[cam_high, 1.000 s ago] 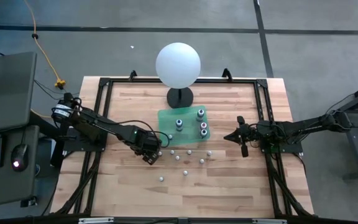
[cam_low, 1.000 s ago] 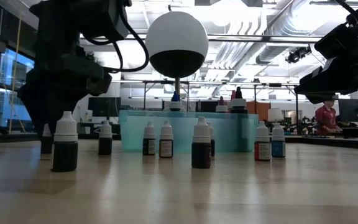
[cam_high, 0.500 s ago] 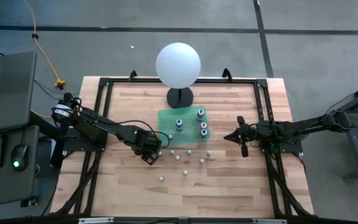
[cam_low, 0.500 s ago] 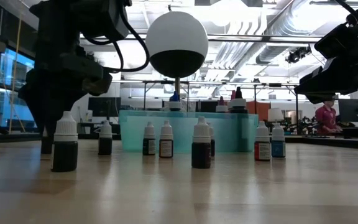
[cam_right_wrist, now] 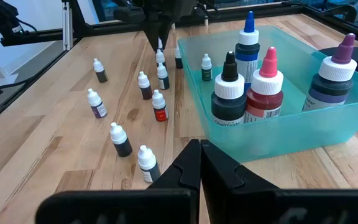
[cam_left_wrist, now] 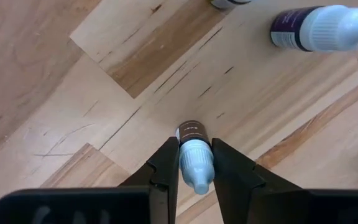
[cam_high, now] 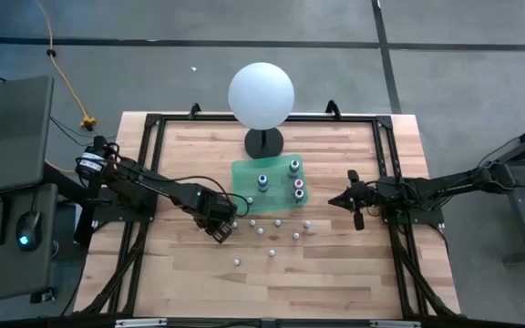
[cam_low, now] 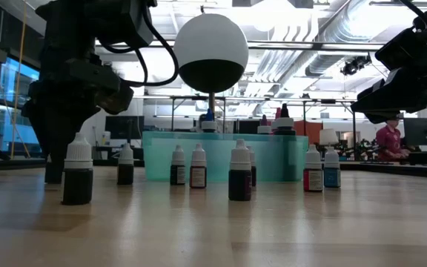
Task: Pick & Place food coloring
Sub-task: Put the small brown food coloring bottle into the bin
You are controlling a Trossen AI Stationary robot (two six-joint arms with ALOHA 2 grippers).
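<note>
- The left gripper is low over the wooden surface, its fingers closed against both sides of a small white-capped dropper bottle standing upright between them.
- Other small bottles stand scattered on the surface just past those fingers, beside a green tray holding four larger bottles.
- The right gripper hovers on the tray's far side, well apart, fingers pressed together and empty.

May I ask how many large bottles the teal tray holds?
4: blue-tipped bottle on the left arm's side, black-tipped and pink-tipped together nearer the right arm, purple-tipped nearest the sphere.
</note>
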